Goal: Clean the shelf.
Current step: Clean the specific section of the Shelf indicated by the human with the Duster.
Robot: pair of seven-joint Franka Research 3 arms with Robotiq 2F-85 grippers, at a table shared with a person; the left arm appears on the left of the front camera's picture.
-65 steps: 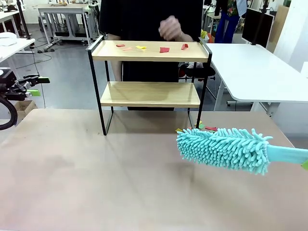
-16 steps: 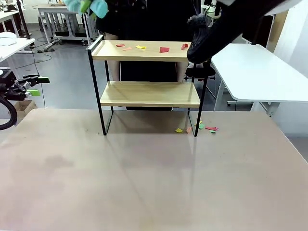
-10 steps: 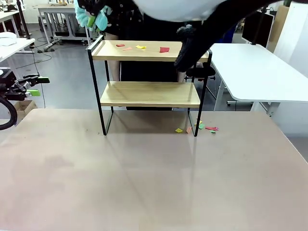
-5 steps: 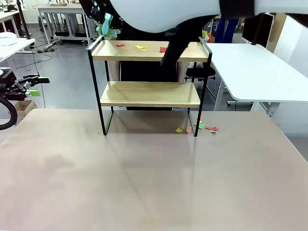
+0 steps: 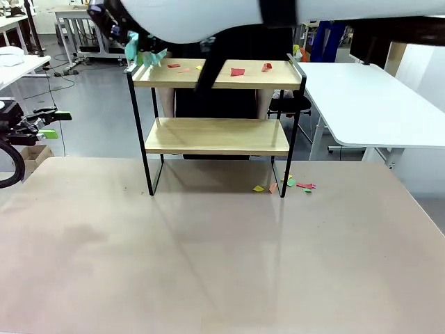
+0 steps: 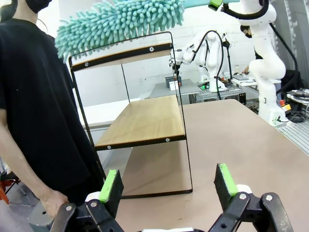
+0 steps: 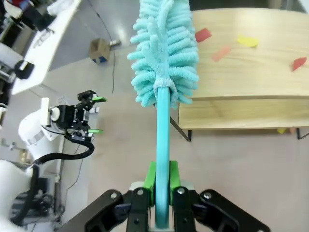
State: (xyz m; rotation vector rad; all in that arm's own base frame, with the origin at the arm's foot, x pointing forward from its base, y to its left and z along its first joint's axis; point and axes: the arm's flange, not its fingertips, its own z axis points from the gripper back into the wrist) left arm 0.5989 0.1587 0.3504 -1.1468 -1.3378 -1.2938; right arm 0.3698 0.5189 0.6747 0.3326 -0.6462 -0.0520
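The shelf (image 5: 215, 136) stands at the far side of the table, two light wooden boards in a black frame. Red and yellow paper scraps (image 5: 238, 71) lie on its top board (image 7: 251, 63). My right gripper (image 7: 162, 175) is shut on the teal handle of a fluffy teal duster (image 7: 164, 53). The duster (image 6: 120, 21) hovers just above the left end of the top board, and its tip (image 5: 144, 54) pokes out below my white right arm. My left gripper (image 6: 168, 183) is open and holds nothing, off the table's left edge (image 5: 53, 124).
A person in a black shirt (image 6: 34, 96) stands behind the shelf. More coloured scraps (image 5: 281, 184) lie on the table by the shelf's right leg. A white table (image 5: 368, 104) stands at the right. My right arm (image 5: 229, 14) spans the top of the front view.
My right arm has swung left and raised the duster from low over the table's right side to the left end of the top board. The left arm has not moved.
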